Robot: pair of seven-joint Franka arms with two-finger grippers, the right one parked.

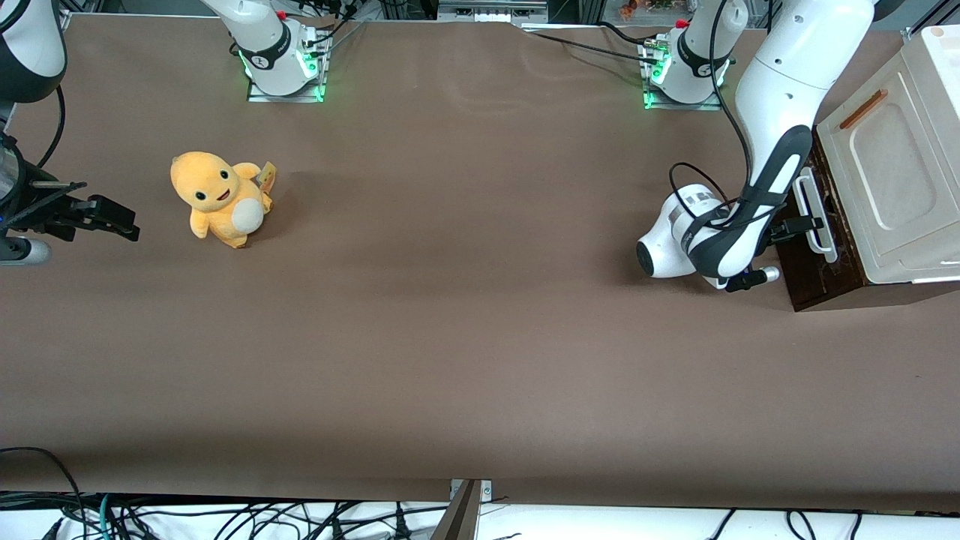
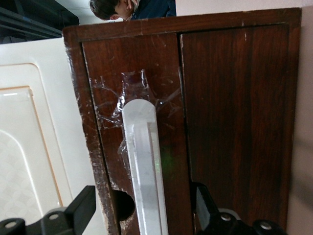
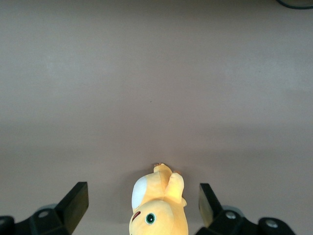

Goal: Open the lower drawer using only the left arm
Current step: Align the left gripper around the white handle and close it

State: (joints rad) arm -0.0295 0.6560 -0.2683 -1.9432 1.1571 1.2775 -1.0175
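Note:
The lower drawer [image 1: 821, 281] has a dark brown wooden front [image 2: 225, 98] with a white bar handle [image 1: 815, 216] taped onto it. It sits under the cream panel at the working arm's end of the table. None of the drawer's inside shows. The left arm [image 1: 780, 90] reaches down in front of the drawer. Its small black gripper [image 1: 799, 225] is right at the handle. In the left wrist view the gripper [image 2: 143, 196] is open, with one finger [image 2: 83, 203] on each side of the white handle [image 2: 142, 147], and neither touches it.
A cream panel [image 1: 889, 165] with a thin orange-brown handle [image 1: 862, 109] lies above the drawer. A yellow plush toy [image 1: 221, 196] sits on the brown table toward the parked arm's end. The two arm bases [image 1: 686, 64] stand along the table edge farthest from the front camera.

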